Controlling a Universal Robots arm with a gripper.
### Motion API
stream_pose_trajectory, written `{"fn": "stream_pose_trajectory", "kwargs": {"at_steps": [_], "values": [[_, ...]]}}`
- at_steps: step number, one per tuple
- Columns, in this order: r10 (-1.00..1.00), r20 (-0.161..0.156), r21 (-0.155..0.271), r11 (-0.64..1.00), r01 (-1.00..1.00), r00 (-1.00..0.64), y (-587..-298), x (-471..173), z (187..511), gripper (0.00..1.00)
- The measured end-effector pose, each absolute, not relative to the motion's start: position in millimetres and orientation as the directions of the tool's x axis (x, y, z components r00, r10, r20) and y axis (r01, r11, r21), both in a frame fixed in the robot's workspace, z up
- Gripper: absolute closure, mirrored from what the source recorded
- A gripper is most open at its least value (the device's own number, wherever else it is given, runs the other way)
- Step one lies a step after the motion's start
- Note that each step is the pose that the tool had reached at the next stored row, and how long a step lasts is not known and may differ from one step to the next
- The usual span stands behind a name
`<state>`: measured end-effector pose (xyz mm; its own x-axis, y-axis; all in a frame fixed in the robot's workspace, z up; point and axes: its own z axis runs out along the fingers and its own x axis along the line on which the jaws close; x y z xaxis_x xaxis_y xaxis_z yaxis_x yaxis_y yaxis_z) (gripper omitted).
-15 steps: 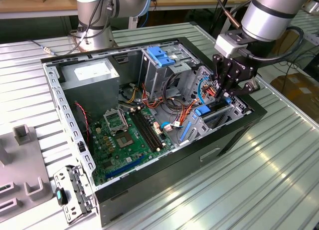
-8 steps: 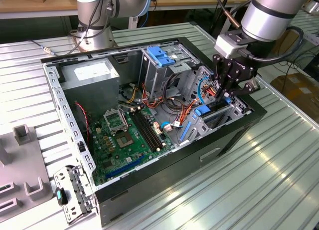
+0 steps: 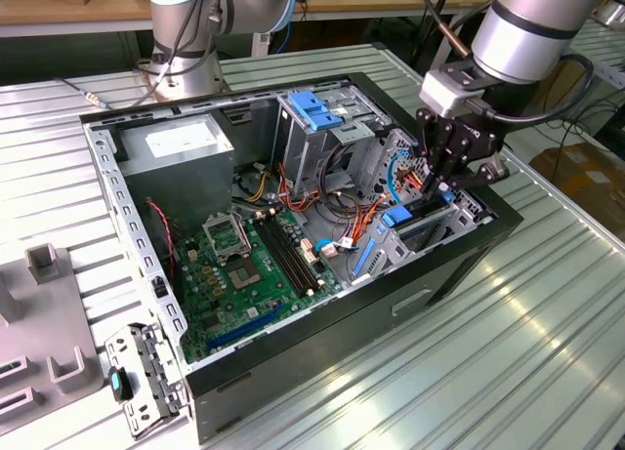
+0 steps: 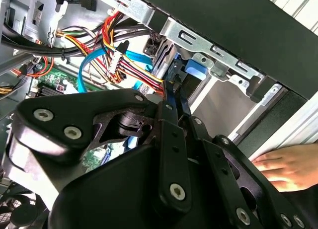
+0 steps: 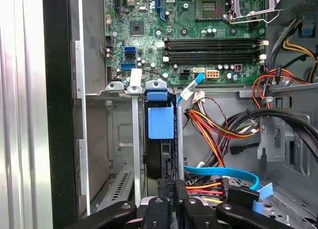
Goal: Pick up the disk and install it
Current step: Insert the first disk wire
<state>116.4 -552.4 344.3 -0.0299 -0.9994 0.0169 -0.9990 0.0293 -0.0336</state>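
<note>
Disk [image 5: 160, 139] sits edge-up in the drive bay of the case [image 3: 322, 318], blue rail tab showing. My claw [image 5: 171, 187] is narrow, fingers nearly together at its rear edge. Judgement: press straight along the bay, clear of the cables [image 5: 218, 129].

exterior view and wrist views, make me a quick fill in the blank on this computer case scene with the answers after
1. The gripper is lowered inside the open computer ____.
2. The disk standing on edge in the metal bay has a ____ plastic rail on it.
3. In the second wrist view, a person's ____ rests outside the case wall.
4. The flat ribbon-like cable lying near the disk is ____.

Missing words: case; blue; hand; blue
</note>
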Motion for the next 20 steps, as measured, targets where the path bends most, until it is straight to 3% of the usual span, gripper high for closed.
{"fn": "stream_pose_trajectory", "kwargs": {"at_steps": [10, 12, 20], "values": [[-0.999, 0.015, -0.034, 0.029, -0.999, -0.030, -552.5, 116.4, 341.3, 0.84], [-0.999, 0.016, -0.034, 0.029, -0.999, -0.030, -552.6, 116.4, 341.6, 0.76], [-0.999, 0.015, -0.034, 0.029, -0.999, -0.030, -552.6, 116.4, 349.2, 0.76]]}}
